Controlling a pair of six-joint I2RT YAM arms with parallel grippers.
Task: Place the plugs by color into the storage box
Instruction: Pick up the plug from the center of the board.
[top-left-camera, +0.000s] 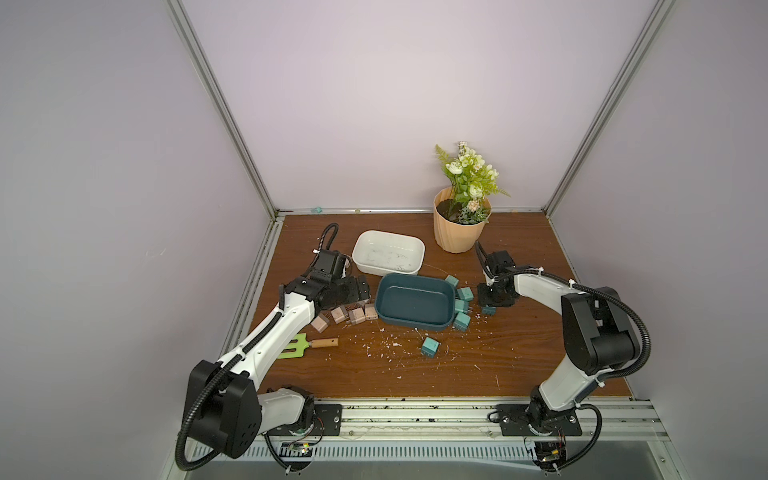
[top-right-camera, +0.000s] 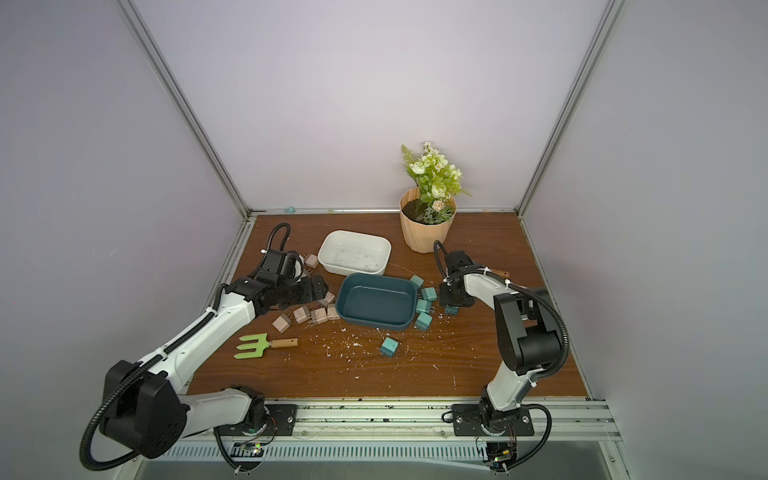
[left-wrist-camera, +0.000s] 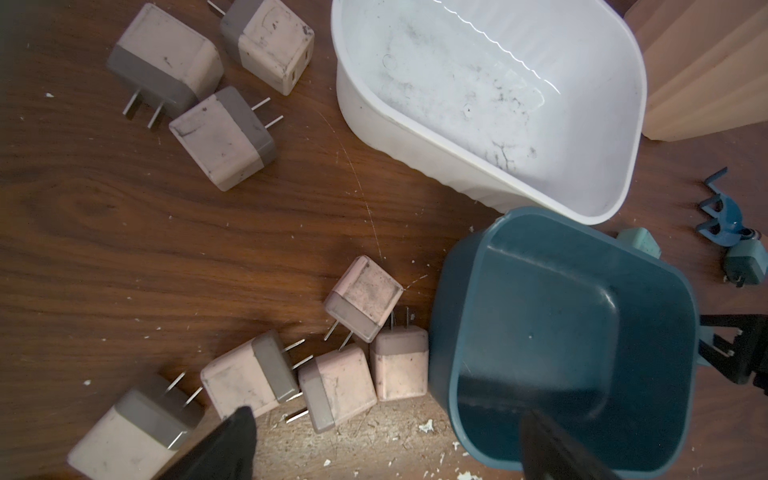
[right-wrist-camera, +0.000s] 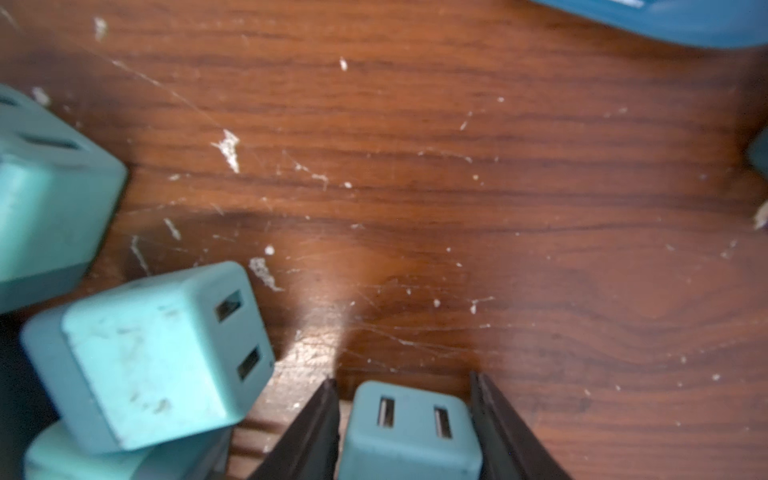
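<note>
- Right tool (right-wrist-camera: 402, 377) is clamping a teal plug (right-wrist-camera: 409, 432) that's sitting on the desk beside the teal tub (top-left-camera: 413, 301), right-edge side.
- Left tool (left-wrist-camera: 390, 453) is hanging wide open over the tan plugs (left-wrist-camera: 257, 374).

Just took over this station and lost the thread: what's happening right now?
The right gripper has its jaws closed on a teal plug lying on the table, beside the teal tub. The left gripper hovers with jaws open over the tan plugs on that tub's other side, holding nothing. The teal tub and the white tub are both empty.
</note>
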